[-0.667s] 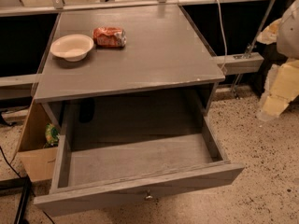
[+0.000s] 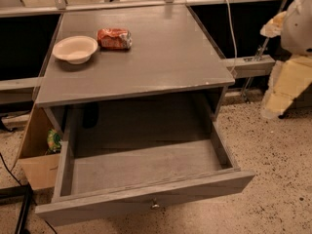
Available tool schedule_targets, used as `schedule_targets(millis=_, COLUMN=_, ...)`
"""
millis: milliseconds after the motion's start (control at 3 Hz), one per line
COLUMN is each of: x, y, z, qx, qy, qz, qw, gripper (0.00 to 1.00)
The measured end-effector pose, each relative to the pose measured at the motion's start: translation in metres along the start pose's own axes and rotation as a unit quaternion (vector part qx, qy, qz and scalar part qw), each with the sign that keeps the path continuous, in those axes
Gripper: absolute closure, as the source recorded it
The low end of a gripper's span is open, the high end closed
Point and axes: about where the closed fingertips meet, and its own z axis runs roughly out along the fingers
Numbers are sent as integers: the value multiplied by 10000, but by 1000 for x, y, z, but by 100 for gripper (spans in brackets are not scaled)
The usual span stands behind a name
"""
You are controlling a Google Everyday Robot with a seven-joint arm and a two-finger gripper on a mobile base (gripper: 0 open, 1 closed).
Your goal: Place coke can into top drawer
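floor [image 2: 278, 179]: 1, speckled terrazzo, under everything.
table [image 2: 156, 62]: 1, grey wood. Its top carries two things, both in the far-left corner.
top drawer [image 2: 146, 168]: 1, pulled fully out toward me, grey inside, a dark object lying at its back left.
cardboard box [image 2: 38, 167]: 1, brown, on the floor against the table's left side, beside the open drawer. A green-yellow packet [image 2: 53, 140] shows inside it.
gripper [image 2: 283, 87]: 1, cream-yellow, hanging at the right edge of view, off to the table's right and well apart from the can. Open.
bowl [image 2: 75, 48]: 1, cream, round, upright on the tabletop near the left edge.
coke can [image 2: 114, 39]: 1, red-orange, crumpled, lying on its side on the tabletop just right of the bowl, very close to its rim. Not in the drawer.
knob [image 2: 154, 204]: 1, small, metal, at the middle of the drawer front.
change vs 0.7 s ago: the gripper has moved a little left and up. Can, bowl and drawer sit in the same spots, and the gripper is still out at the right.
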Motion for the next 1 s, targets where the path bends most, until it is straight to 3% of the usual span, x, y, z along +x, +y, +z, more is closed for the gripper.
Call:
schedule_targets(millis=333, x=-24, y=-22, z=1, qx=248, qy=-224, qz=-449, qw=9984, gripper=0)
schedule_targets(millis=1000, x=-83, y=-76, z=12, qx=491, qy=-485, qz=-1196, qw=9904, gripper=0)
